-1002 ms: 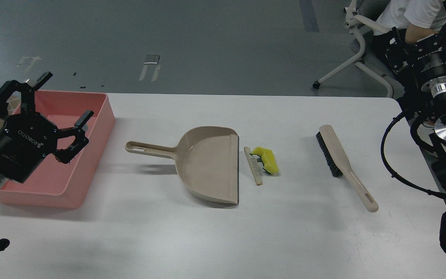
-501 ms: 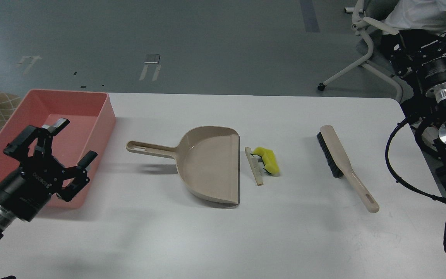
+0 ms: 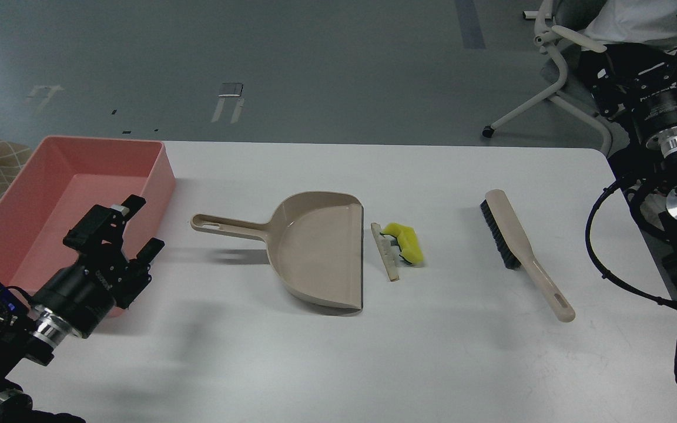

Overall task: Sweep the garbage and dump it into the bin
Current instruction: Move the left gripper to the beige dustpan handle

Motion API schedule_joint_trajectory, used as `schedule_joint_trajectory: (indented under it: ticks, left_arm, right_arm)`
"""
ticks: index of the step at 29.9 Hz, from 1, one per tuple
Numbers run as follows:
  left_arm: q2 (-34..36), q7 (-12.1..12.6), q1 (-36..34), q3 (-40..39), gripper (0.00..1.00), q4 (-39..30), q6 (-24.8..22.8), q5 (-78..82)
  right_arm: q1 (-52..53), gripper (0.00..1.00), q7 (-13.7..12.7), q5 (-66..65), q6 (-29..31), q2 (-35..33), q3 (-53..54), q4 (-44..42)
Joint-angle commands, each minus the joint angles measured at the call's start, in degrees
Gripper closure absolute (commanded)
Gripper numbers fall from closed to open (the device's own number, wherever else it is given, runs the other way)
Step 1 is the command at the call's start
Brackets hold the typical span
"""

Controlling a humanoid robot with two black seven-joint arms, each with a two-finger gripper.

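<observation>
The garbage lies mid-table: a yellow sponge chunk (image 3: 405, 242) with a dark green layer, and a flat pale beige piece (image 3: 385, 251) touching its left side. The salmon-pink bin (image 3: 74, 176) stands at the table's left end. My left gripper (image 3: 143, 225) is open and empty, at the bin's near right corner, left of the dustpan handle. My right gripper (image 3: 664, 76) is at the far right edge, off the table, dark and end-on; its fingers cannot be told apart.
A beige dustpan (image 3: 318, 249) lies just left of the garbage, mouth toward it, handle pointing left. A beige black-bristled brush (image 3: 522, 249) lies to the right. A white chair (image 3: 553, 70) and a seated person are behind the table's right corner.
My left gripper has come down and to the right, from above the bin to its near right corner. The right arm shifted slightly. The table objects have not moved.
</observation>
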Motion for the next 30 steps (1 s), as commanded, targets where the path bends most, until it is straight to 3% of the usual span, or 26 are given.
schedule_joint_trajectory:
  ticks: [1, 3, 5, 9, 13, 14, 17, 30]
  left_arm:
    - [-0.3, 0.2, -1.2, 2.4, 0.04, 0.3, 1.8, 1.1]
    - [-0.3, 0.3, -2.7, 5.6, 0.06, 0.4, 5.5, 4.9]
    - [-0.3, 0.4, -5.0, 11.4, 0.07, 1.5, 13.4, 10.7]
    - [-0.2, 1.4, -8.4, 18.8, 0.08, 2.6, 21.3, 12.6]
    - [-0.4, 6.1, -11.0, 24.2, 0.12, 3.6, 27.9, 12.7]
    - [-0.9, 9.1, -11.6, 25.6, 0.15, 3.7, 29.8, 12.7]
    - [-3.3, 14.9, -13.2, 28.5, 0.15, 3.8, 32.7, 12.7]
    - [-5.8, 15.8, -18.1, 28.7, 0.15, 8.4, 38.3, 12.6]
  right_arm:
    - [0.0, 0.0, 0.0, 0.0, 0.0, 0.1, -0.2, 0.1]
    - [0.0, 0.0, 0.0, 0.0, 0.0, 0.3, -0.3, 0.1]
    - [0.0, 0.0, 0.0, 0.0, 0.0, 0.3, -0.4, 0.1]
    - [0.1, 0.0, 0.0, 0.0, 0.0, 0.3, -0.4, 0.1]
    - [0.0, 0.0, 0.0, 0.0, 0.0, 0.0, -0.5, 0.1]
    - [0.0, 0.0, 0.0, 0.0, 0.0, -0.1, -0.5, 0.0]
    - [-0.5, 0.0, 0.0, 0.0, 0.0, -0.1, -0.5, 0.1]
    - [-1.1, 0.0, 0.0, 0.0, 0.0, 0.0, -0.4, 0.0]
